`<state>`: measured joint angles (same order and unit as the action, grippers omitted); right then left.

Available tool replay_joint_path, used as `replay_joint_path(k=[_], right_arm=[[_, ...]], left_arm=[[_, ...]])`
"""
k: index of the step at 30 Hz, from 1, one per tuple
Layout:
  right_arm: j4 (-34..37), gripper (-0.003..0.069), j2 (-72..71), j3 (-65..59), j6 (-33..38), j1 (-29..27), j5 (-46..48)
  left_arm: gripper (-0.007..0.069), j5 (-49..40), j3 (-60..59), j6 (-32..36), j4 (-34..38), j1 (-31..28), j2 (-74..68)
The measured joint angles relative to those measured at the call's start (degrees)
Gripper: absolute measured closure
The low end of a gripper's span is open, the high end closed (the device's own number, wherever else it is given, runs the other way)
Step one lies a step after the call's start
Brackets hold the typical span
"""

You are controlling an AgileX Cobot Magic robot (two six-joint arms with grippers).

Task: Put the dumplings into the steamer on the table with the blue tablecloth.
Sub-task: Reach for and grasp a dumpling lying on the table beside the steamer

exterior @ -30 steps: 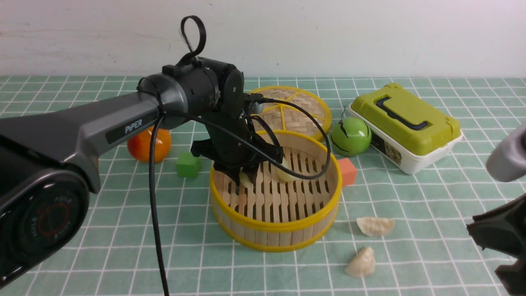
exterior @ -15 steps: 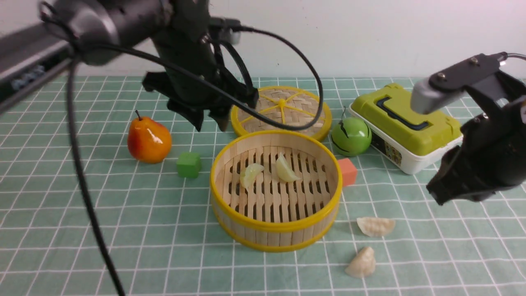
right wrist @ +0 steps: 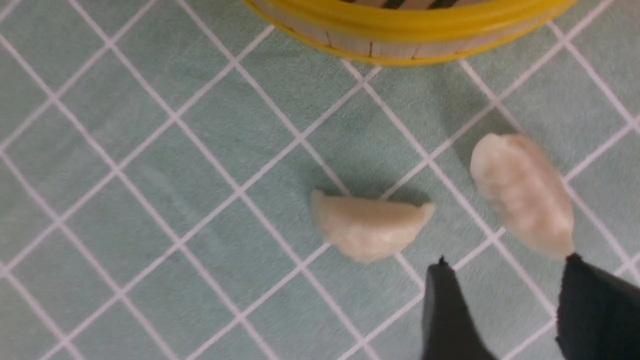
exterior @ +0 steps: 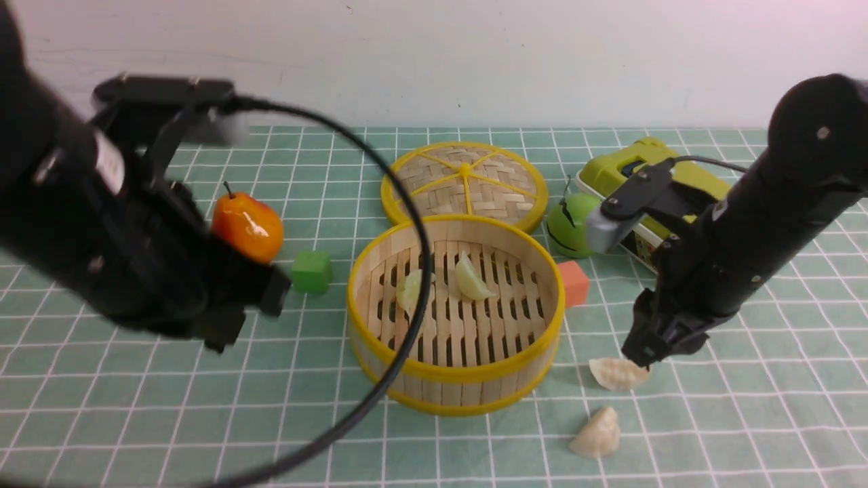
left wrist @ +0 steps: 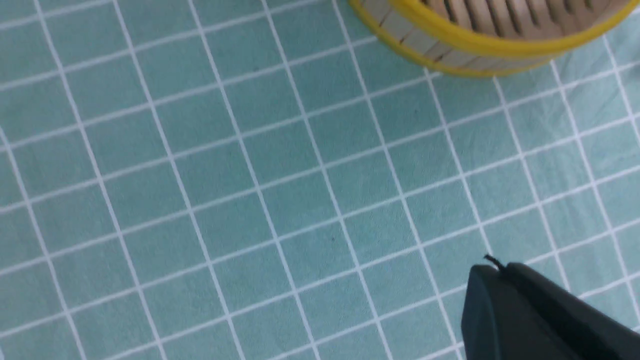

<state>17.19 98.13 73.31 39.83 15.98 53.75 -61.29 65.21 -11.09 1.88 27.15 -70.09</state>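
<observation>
Steamer [exterior: 536, 339]: upright and uncovered on the cloth [exterior: 135, 407].

Dumplings inside: two lie on the steamer's slats, the left dumpling [exterior: 410, 288] and the right dumpling [exterior: 472, 279]. They are just beside each other, and contact between them cannot be judged.

Dumplings outside: two lie on the cloth off the steamer's right side, toward the robot. The far dumpling [exterior: 618, 373] is near the steamer wall. The near dumpling [exterior: 597, 434] lies close to it but apart.

Right gripper [right wrist: 506, 262]: jaws stand apart with nothing between them. The tips are over the cloth, right of the steamer, at the far dumpling. In the wrist view one fingertip [right wrist: 575, 265] overlaps the edge of that dumpling. Whether it presses on it cannot be told.

Left gripper [left wrist: 495, 280]: closed and empty. It hangs above bare cloth off the steamer's left side, toward the robot, and is blurred in the front view.

Other items, placed from the steamer:
- The lid [exterior: 464, 179] lies flat directly behind.
- The apple [exterior: 573, 227] is behind and to the right.
- The orange cube [exterior: 575, 283] is just beside the right wall.
- The green cube [exterior: 312, 271] is near on the left.
- The pear [exterior: 247, 227] is farther left, beyond the green cube.
- The box [exterior: 620, 166] is behind and to the right, largely hidden by the right arm.

Cable [exterior: 415, 271]: in the front view it loops from the left arm across the steamer's left half.
</observation>
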Motion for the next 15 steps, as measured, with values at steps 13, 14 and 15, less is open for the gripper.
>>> replay_joint_path(k=[13,14,15], right_arm=[[-2.80,0.0109,12.97,0.06,3.60,0.00,-10.75],[-3.48,0.0130,13.52,0.06,3.60,0.00,-10.75],[-4.09,0.0151,13.82,0.06,3.33,0.00,-10.59]], left_arm=[[0.0638,4.84,-19.40,0.12,2.34,0.00,7.37],[0.0638,4.84,-19.48,0.12,2.62,0.00,7.37],[0.0638,4.84,-19.47,0.12,3.03,0.00,7.41]])
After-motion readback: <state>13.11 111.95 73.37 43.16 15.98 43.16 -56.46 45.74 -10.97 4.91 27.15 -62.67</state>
